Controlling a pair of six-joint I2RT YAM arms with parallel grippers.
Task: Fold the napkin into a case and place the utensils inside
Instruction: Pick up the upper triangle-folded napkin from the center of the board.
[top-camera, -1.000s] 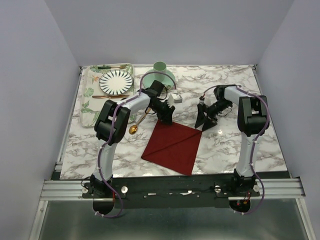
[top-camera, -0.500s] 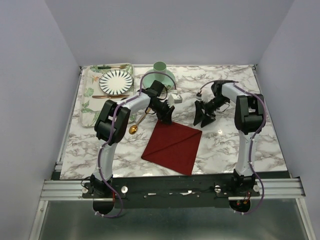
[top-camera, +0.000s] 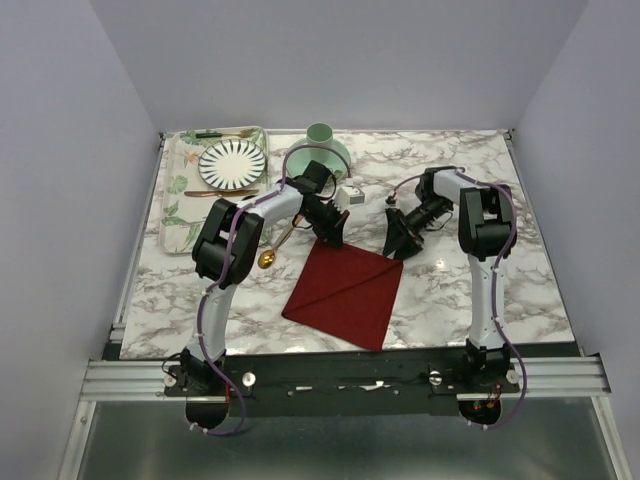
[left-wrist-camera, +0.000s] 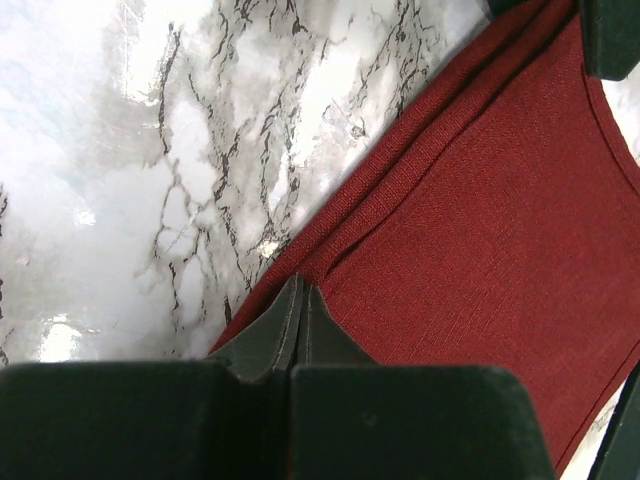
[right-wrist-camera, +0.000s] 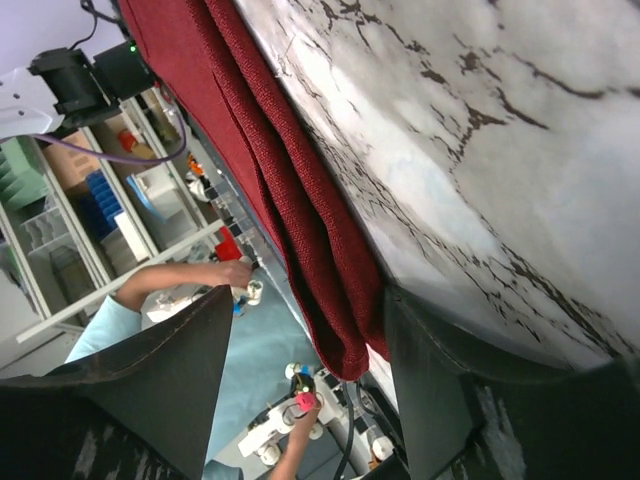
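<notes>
Top view: napkin (top-camera: 345, 290) lies mid-desk, twd near edge, as a diamond. L gripper (top-camera: 331, 238) jaws together, pinching its far corner; R gripper (top-camera: 396, 243) jaws apart, straddling its right corner.

The dark red napkin (top-camera: 345, 290) lies cornerwise on the marble table (top-camera: 530, 190), with a crease running across it. The left gripper (top-camera: 331, 236) is down at the napkin's far corner, and the right gripper (top-camera: 396, 243) sits close by its right-hand corner. A gold spoon (top-camera: 267, 258) lies just left of the cloth, beneath the left arm. At the far left a leafy tray (top-camera: 176, 200) carries a striped plate (top-camera: 232, 163). A green cup (top-camera: 320, 135) stands beside the tray.
</notes>
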